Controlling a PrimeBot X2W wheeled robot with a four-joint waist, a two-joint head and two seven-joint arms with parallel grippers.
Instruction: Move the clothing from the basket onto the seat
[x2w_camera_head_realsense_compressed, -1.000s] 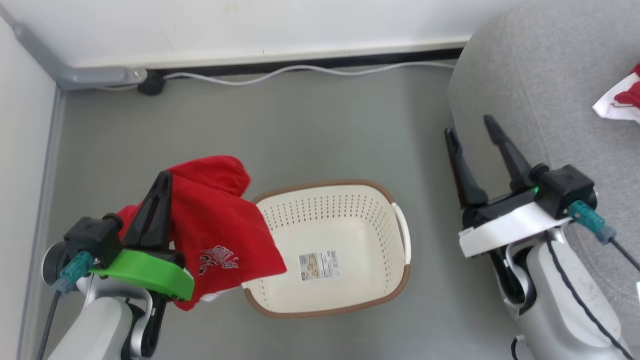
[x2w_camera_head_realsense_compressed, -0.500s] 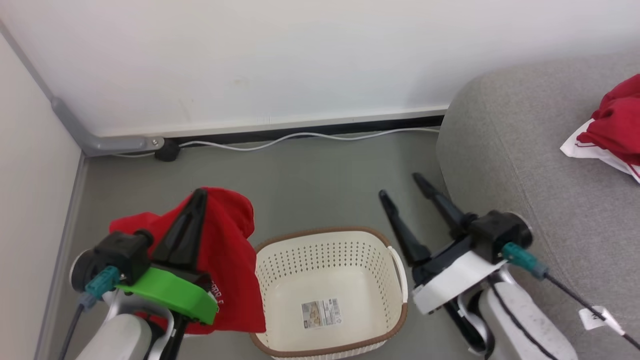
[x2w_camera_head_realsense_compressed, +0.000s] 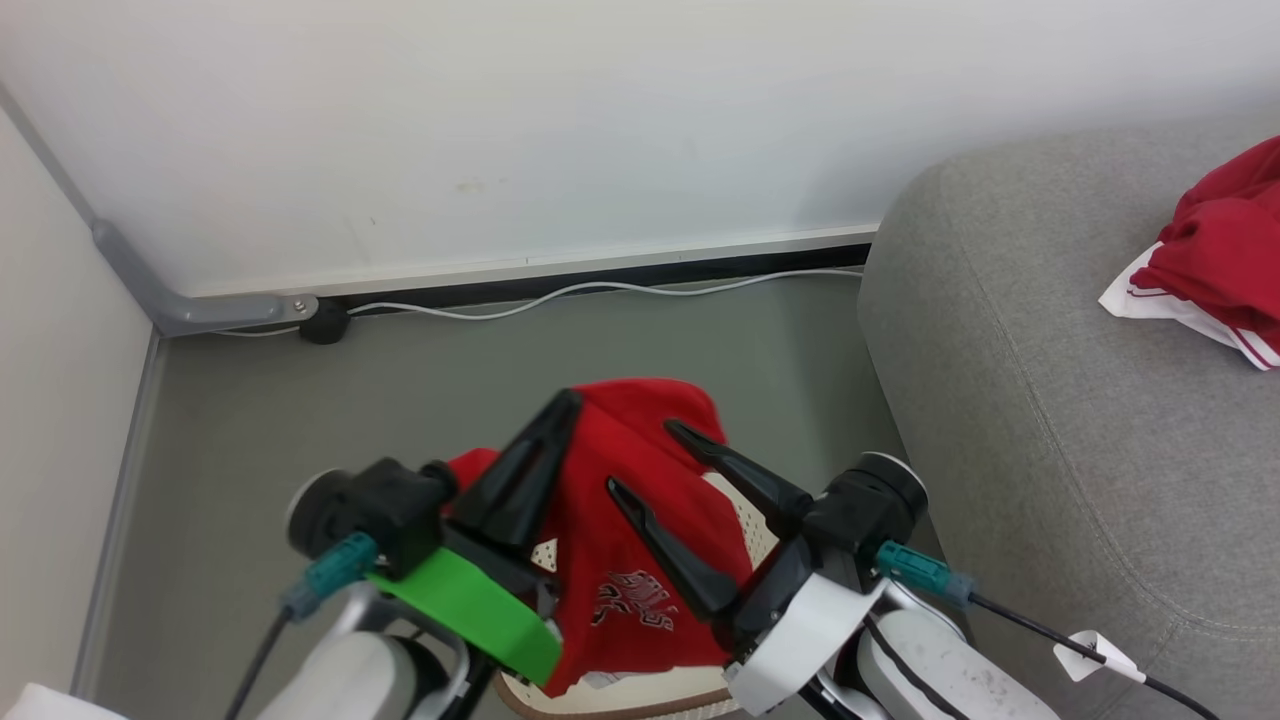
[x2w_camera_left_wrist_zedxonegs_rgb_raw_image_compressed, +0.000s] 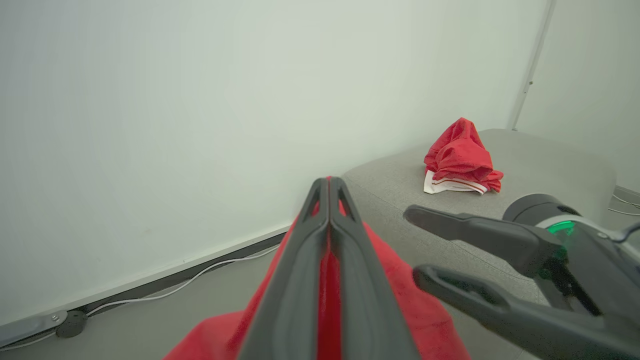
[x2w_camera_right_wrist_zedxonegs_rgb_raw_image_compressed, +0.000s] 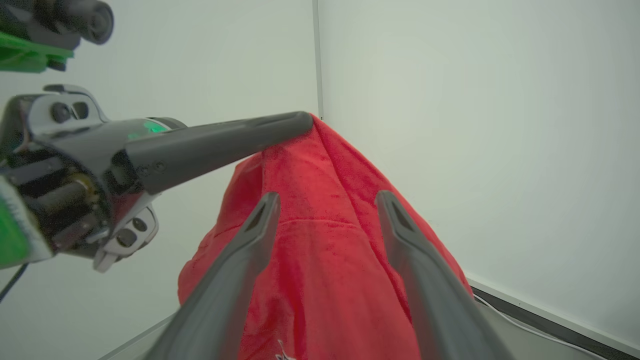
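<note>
One red garment (x2w_camera_head_realsense_compressed: 1215, 260) already lies on the seat (x2w_camera_head_realsense_compressed: 1020, 380), far right. Second garment (x2w_camera_head_realsense_compressed: 630, 415) is pinched in the closed left gripper (x2w_camera_head_realsense_compressed: 568, 400) above the basket (x2w_camera_head_realsense_compressed: 742, 525). Right gripper (x2w_camera_head_realsense_compressed: 642, 457) spread wide beside it, holding nothing. Left to do: carry it right and drop it on the seat.

Left gripper (x2w_camera_head_realsense_compressed: 568, 400) carried red garment (x2w_camera_head_realsense_compressed: 640, 412) rightward, now over basket (x2w_camera_head_realsense_compressed: 745, 545); right gripper (x2w_camera_head_realsense_compressed: 641, 457) came across from seat (x2w_camera_head_realsense_compressed: 1050, 400) to garment.

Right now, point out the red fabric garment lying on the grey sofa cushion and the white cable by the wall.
Crumpled red fabric garment (x2w_camera_head_realsense_compressed: 1222, 250), head view, its red middle.
Thin white cable (x2w_camera_head_realsense_compressed: 600, 286), head view, middle of its run.
</note>
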